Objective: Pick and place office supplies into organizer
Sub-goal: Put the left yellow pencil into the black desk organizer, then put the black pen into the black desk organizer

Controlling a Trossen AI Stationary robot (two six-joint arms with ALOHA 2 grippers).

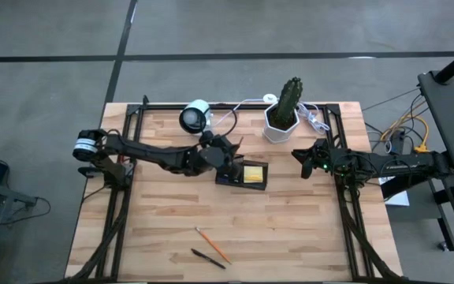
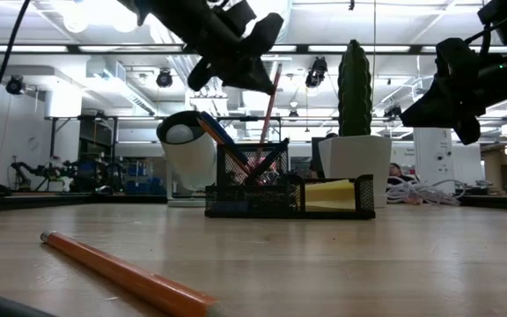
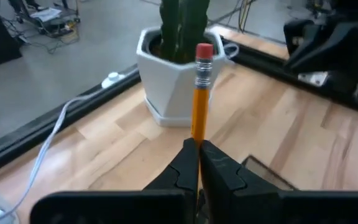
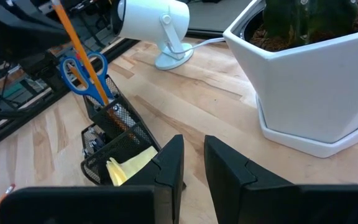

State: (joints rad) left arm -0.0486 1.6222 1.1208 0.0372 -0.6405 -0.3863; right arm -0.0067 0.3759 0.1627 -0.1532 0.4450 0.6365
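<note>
though unlabelled, pencil [image 3: 200, 93] in left hand [image 3: 199, 163]

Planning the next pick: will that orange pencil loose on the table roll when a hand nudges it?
Probably. The pencil is a thin stick lying flat on smooth wood, so a sideways push may roll or spin it. It looks rigid and light, unlikely to bend. Lying that low, it leaves little to pinch, so it could slip out.

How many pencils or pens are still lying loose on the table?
2: an orange pencil near the table's front edge, and a dark pen just in front of it. A third pencil is clamped in the left gripper above the organizer.
</note>
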